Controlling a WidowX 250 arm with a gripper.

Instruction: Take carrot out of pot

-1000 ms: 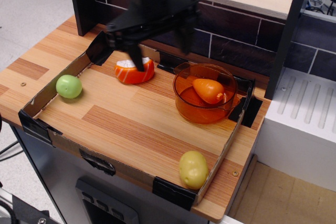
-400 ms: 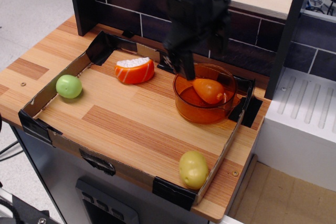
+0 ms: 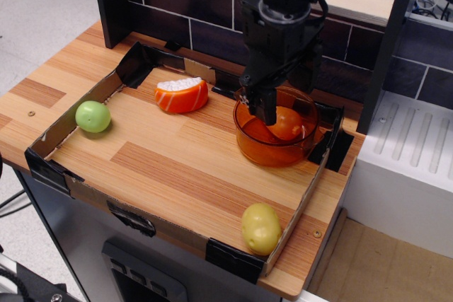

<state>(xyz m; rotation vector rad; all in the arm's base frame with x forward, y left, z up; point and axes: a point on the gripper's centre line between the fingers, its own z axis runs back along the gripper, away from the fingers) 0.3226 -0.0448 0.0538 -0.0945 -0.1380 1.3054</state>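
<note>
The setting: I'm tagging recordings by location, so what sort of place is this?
Probably a lab mock-up of a kitchen counter: a wooden tabletop fenced with taped cardboard, toy food like the carrot in an orange pot, and a dark tile backsplash behind the gripper.

The claw [image 3: 282, 104] hangs over the pot [image 3: 276, 143], its near finger dipping inside beside the carrot [image 3: 289, 125]. The pot's wall rings the carrot closely. The bench [image 3: 177, 160] between the orange wedge [image 3: 182, 95], green ball [image 3: 93, 116] and yellow lump [image 3: 260, 228] lies open.
</note>
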